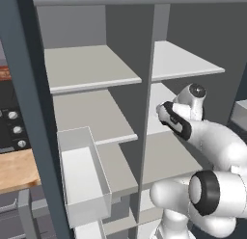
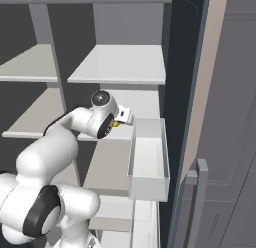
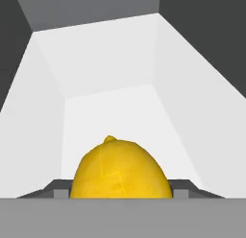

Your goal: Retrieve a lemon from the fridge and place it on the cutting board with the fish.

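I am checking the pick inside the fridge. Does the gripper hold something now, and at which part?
It cannot be told for sure. In the hand view the lemon sits right at the gripper, but the fingertips and any contact are hidden.

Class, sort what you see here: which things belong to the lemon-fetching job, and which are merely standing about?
Belongs to the job:
- lemon, close before the gripper
- fridge, open, light grey shelves

Standing about:
- door bin
- black oven with knobs
- wooden counter
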Available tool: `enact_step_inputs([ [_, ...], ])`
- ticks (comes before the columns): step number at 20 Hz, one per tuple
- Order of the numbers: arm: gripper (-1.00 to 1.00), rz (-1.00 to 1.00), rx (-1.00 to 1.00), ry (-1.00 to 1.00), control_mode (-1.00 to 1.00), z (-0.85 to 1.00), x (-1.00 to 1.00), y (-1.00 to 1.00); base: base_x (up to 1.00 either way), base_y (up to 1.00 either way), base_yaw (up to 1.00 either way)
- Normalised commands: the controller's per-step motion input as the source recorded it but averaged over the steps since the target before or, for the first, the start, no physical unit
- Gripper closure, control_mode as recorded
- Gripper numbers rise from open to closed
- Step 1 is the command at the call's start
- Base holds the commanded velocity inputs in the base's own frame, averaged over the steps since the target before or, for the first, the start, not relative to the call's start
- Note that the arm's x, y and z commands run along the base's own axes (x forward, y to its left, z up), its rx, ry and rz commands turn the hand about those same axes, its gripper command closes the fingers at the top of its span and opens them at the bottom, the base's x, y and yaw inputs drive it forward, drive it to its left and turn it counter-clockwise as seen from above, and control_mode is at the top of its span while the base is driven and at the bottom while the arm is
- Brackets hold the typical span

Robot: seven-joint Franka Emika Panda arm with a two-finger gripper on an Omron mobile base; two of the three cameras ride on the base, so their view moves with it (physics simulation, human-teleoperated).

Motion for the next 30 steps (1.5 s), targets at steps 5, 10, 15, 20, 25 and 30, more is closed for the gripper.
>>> enact_step_inputs([
  [5, 1.0, 0.0, 0.04, 0.01, -1.0, 0.67, -0.76, 0.0, 0.0, 0.0, 0.0],
  [10, 1.0, 0.0, 0.01, 0.06, -1.0, 0.32, -0.88, 0.21, 0.0, 0.0, 0.0],
  [15, 1.0, 0.0, 0.0, 0.03, -1.0, 0.03, -0.96, 0.43, 0.0, 0.0, 0.0],
  [20, 1.0, 0.0, 0.0, 0.0, -1.0, 0.05, -0.92, 0.45, 0.0, 0.0, 0.0],
  [25, 1.0, 0.0, 0.0, 0.04, -1.0, 0.27, -0.66, 0.43, 0.0, 0.0, 0.0],
  [30, 1.0, 0.0, 0.0, 0.13, -1.0, 0.17, -0.26, 0.03, 0.0, 0.0, 0.0],
])
